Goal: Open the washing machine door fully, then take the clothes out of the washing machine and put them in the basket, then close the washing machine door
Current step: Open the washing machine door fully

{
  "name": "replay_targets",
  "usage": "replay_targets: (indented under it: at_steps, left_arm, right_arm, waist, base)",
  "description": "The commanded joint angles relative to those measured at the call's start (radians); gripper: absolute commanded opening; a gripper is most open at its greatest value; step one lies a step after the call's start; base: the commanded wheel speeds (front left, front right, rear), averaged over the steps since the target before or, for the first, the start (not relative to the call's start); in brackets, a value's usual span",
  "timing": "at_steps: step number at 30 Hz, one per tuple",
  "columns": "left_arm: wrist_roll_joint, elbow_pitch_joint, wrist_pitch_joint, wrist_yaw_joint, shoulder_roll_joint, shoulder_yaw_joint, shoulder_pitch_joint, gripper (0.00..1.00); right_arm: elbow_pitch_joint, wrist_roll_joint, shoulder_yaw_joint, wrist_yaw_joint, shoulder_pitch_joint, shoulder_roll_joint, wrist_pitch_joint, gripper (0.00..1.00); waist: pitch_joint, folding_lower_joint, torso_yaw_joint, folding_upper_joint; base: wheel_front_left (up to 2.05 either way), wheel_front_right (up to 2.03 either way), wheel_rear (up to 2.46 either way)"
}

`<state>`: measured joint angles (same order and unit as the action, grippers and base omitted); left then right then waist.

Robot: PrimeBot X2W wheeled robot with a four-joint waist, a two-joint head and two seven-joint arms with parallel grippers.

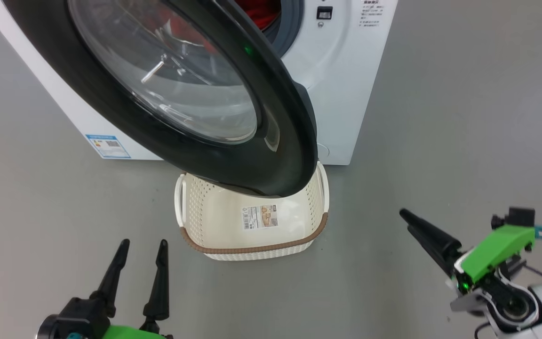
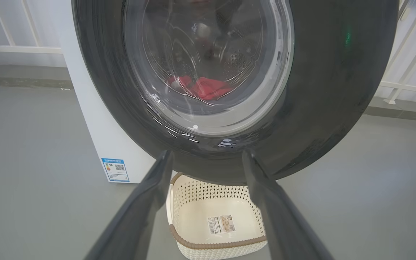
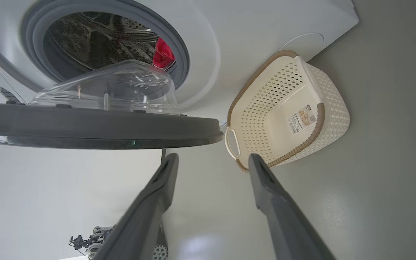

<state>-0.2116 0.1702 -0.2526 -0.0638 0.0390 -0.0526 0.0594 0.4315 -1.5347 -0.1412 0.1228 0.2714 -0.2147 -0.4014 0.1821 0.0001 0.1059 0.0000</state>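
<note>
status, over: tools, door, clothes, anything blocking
Open, empty: left tool, right tool. Part open: washing machine door. Red clothes in drum, basket empty. Door blocks left tool's path.

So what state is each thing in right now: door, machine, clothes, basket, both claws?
washing machine door: partly open, not swung fully back
washing machine: drum exposed, not emptied
clothes: red, lying inside the drum
basket: upright, empty except its paper label
left claw: open, holding nothing
right claw: open, holding nothing

Head view steeply downward; both wrist views low, near door (image 2: 338, 90); all share basket (image 1: 252, 248).
</note>
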Motion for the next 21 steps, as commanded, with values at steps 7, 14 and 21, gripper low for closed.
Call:
replay_targets:
  at_steps: [7, 14, 21]
  left_arm:
    - [0.005, -0.018, -0.009, -0.011, 0.011, 0.05, -0.013, 1.0]
    - [0.003, -0.015, -0.009, -0.011, 0.011, 0.054, -0.018, 1.0]
    - [0.003, -0.009, -0.009, -0.012, 0.011, 0.054, -0.018, 1.0]
  right_arm:
    - [-0.03, 0.07, -0.033, 0.008, -0.082, -0.037, 0.113, 1.0]
    - [-0.045, 0.194, -0.122, 0.008, -0.117, -0.085, 0.288, 1.0]
    - [-0.048, 0.344, -0.278, 0.008, -0.124, -0.163, 0.547, 1.0]
  waist:
    - [-0.008, 0.0, -0.016, 0.0]
    - [-0.01, 0.0, -0.026, 0.0]
    - [-0.014, 0.0, -0.025, 0.0]
  base:
    - [0.0, 0.0, 0.0]
    - [0.0, 0.0, 0.0]
    - [0.0, 0.0, 0.0]
